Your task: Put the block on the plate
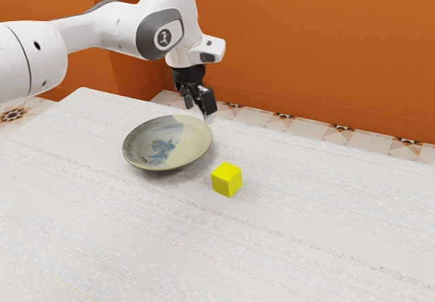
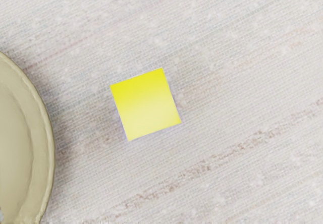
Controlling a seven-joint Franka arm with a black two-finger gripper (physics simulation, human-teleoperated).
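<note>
The yellow block (image 1: pixel 226 179) sits on the counter (image 1: pixel 306 220), near the plate (image 1: pixel 193 143) but apart from it, with bare counter between the two. In the exterior view it lies to the right of the plate and closer to the camera. It rests flat on one face, with its top and two sides visible.

The gripper (image 1: pixel 199 113) is raised above the counter and touches neither the block nor the plate. Its two black fingers seem to stand apart with nothing between them, though they are small and partly angled away in the exterior view, so the width of the gap is hard to judge. The gripper is released and holds nothing. The white arm (image 1: pixel 98 26) comes in from the exterior view's left and bends down to it.

The plate is round and shallow with a raised rim. Part of its inside is plain beige, and the rest is greyer, with a blue pattern. Nothing lies on it.

The wrist view shows the block's square top face, its edges turned at a slight angle, with part of the plate's rim beside it. The counter is whitish with faint brownish streaks. Behind it are an orange wall (image 1: pixel 306 37) and a patterned tile floor (image 1: pixel 316 127).
</note>
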